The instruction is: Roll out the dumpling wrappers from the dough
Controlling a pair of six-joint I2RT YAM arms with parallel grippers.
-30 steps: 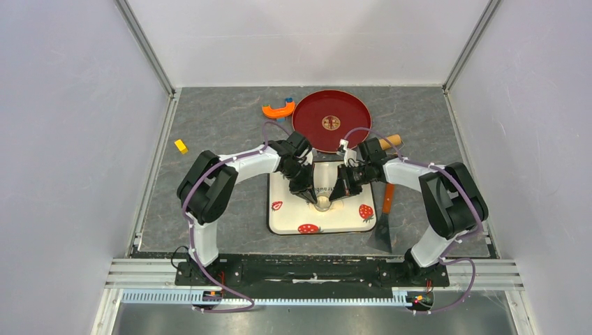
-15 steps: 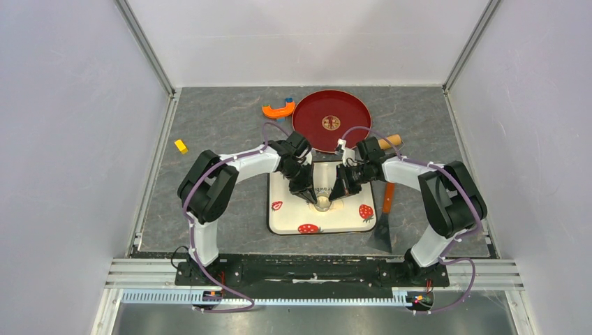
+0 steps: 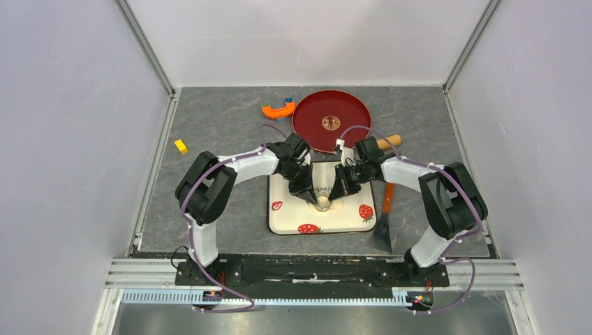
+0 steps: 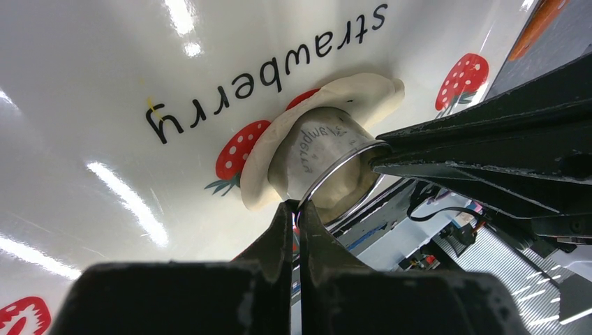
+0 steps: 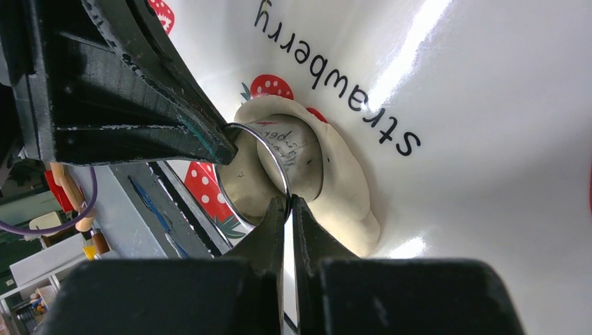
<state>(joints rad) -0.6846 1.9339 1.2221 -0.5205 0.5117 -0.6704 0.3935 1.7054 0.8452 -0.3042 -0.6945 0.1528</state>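
A flattened pale cream dough sheet (image 4: 260,183) lies on the white strawberry tray (image 3: 286,222), and it also shows in the right wrist view (image 5: 351,192). A metal ring cutter (image 3: 322,203) stands on the sheet, with dough inside it (image 5: 246,183). My left gripper (image 4: 297,205) is shut on the cutter's thin rim (image 4: 342,162). My right gripper (image 5: 287,199) is shut on the opposite side of the rim (image 5: 278,162). The two grippers (image 3: 311,197) (image 3: 335,195) meet over the tray's middle. No separate cut wrappers or dough lump are in view.
A red round plate (image 3: 331,120) sits behind the tray. An orange curved tool (image 3: 278,109) lies left of it, and a yellow block (image 3: 181,146) lies farther left. A wooden roller (image 3: 389,142) and an orange-handled scraper (image 3: 386,222) lie right of the tray.
Both grippers have stayed essentially in place with the cutter. Their grips on the rim are unchanged.
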